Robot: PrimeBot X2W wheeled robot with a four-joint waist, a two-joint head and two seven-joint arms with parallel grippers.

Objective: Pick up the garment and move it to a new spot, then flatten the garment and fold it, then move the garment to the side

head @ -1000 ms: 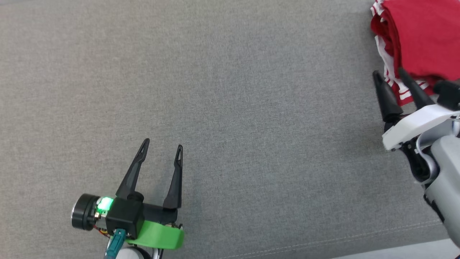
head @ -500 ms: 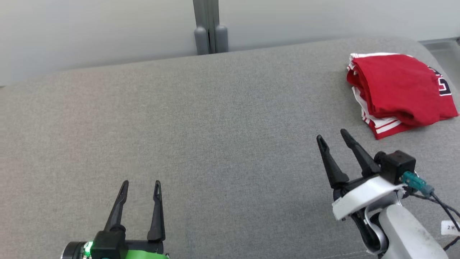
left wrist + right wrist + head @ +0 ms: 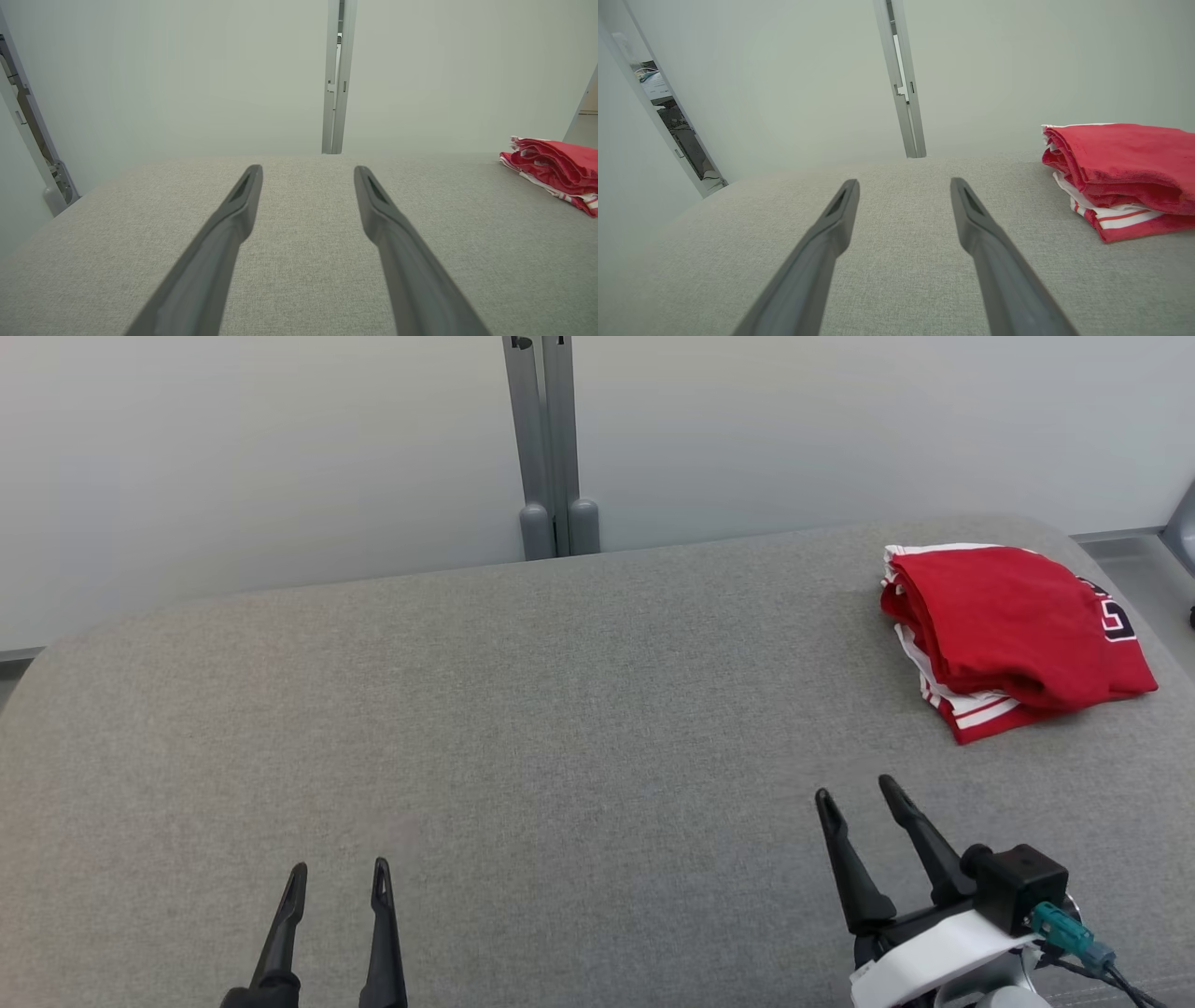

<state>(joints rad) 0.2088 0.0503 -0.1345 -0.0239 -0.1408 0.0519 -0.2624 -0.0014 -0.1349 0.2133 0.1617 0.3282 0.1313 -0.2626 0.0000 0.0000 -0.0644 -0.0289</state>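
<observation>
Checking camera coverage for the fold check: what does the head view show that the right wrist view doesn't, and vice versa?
Head view: left gripper and right gripper together, both open and empty; a teal connector at the right wrist; dark lettering on the folded red garment. Right wrist view: a gap at the wall's left with clutter behind. Both: that white-striped garment lying free on the gray padded surface, the gray post, and the right gripper's open fingers.
</observation>
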